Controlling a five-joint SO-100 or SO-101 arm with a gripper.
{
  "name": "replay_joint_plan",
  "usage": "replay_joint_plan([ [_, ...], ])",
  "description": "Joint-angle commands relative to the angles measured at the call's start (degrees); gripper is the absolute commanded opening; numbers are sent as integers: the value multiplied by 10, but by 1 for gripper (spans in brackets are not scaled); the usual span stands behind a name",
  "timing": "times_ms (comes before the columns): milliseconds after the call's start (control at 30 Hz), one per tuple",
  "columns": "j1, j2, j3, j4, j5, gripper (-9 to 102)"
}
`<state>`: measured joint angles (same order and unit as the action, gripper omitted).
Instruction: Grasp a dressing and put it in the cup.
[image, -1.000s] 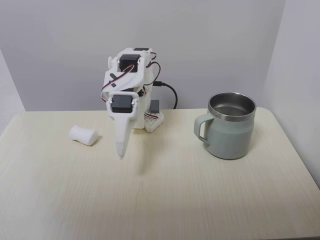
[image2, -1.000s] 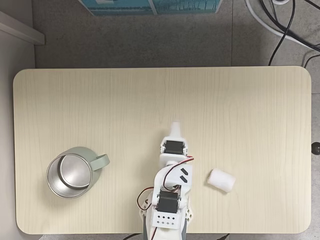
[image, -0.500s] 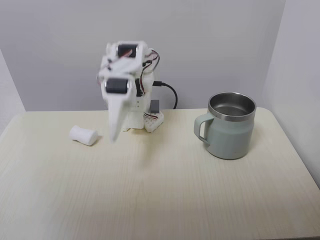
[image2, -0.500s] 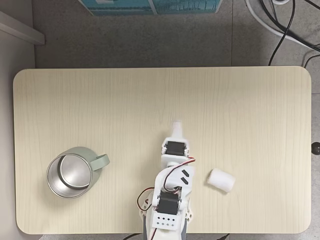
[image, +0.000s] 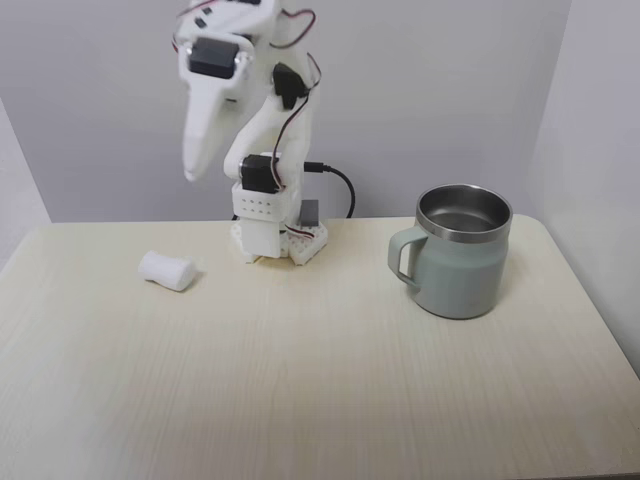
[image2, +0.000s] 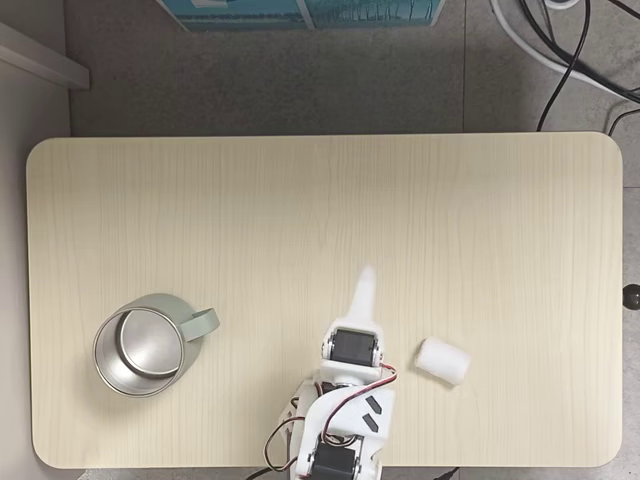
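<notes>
Dressing (image: 167, 270) lies on its side on the table (image: 300, 380), well apart from the cup (image: 460, 252). Judged light, soft, compressible; grip across its middle. Gripper (image: 192, 172) raised, empty, fingers together.

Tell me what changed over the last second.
The arm rose: the gripper went from low over the table to high above it, swinging toward the gauze roll. It took hold of nothing. The roll and the mug lie where they were.
</notes>
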<state>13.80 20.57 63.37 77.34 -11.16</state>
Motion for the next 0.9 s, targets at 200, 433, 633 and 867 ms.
replay_joint_plan([
  [200,178,192,192,156,-86,22],
  [433,263,343,283,277,-200,28],
  [633,312,358,183,272,-310,27],
  [867,396,350,72,264,-434,27],
])
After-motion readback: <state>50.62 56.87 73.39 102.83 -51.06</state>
